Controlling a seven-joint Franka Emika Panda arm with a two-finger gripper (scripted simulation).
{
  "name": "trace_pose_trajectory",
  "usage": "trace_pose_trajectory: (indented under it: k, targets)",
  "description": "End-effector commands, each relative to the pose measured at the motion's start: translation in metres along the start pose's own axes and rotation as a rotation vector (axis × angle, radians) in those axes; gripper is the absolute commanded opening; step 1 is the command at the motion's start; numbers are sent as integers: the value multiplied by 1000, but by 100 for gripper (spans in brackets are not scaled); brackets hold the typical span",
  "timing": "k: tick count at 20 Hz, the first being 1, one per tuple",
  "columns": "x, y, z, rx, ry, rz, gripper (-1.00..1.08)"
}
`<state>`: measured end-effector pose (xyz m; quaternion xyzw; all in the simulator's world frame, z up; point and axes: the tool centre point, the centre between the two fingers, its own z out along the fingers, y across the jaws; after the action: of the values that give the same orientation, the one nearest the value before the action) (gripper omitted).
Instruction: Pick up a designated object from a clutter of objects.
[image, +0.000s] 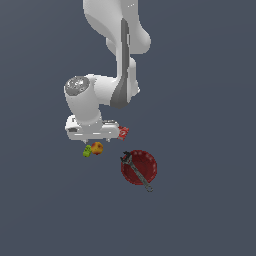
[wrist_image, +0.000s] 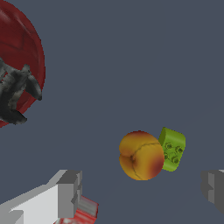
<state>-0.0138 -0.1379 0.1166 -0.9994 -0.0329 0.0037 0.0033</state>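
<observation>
The designated object is a small orange-yellow fruit with a red blush (image: 97, 148) (wrist_image: 141, 155), lying on the grey floor. A lime-green block (image: 87, 151) (wrist_image: 173, 149) touches its side. My gripper (image: 93, 142) (wrist_image: 142, 192) hovers just above the fruit, open, with one finger (wrist_image: 70, 192) and the other finger (wrist_image: 214, 189) standing wide to either side of it and nothing between them. The rest of the clutter of objects lies nearby.
A dark red round plate (image: 145, 162) (wrist_image: 30, 48) lies to the exterior view's right, with a grey wrench (image: 136, 171) (wrist_image: 15, 94) across it. A flat red box (image: 123, 133) (wrist_image: 83, 212) sits beside my hand, partly hidden by one finger.
</observation>
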Motion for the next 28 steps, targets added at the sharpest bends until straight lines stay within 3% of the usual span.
trace_pose_trajectory:
  k: [1,15,28]
  targets:
    - [-4,8,13,-2,4,-4,100]
    - [-12,19,37,-6,6,-7,100]
    - [-12,20,82,-7,7,-8,100]
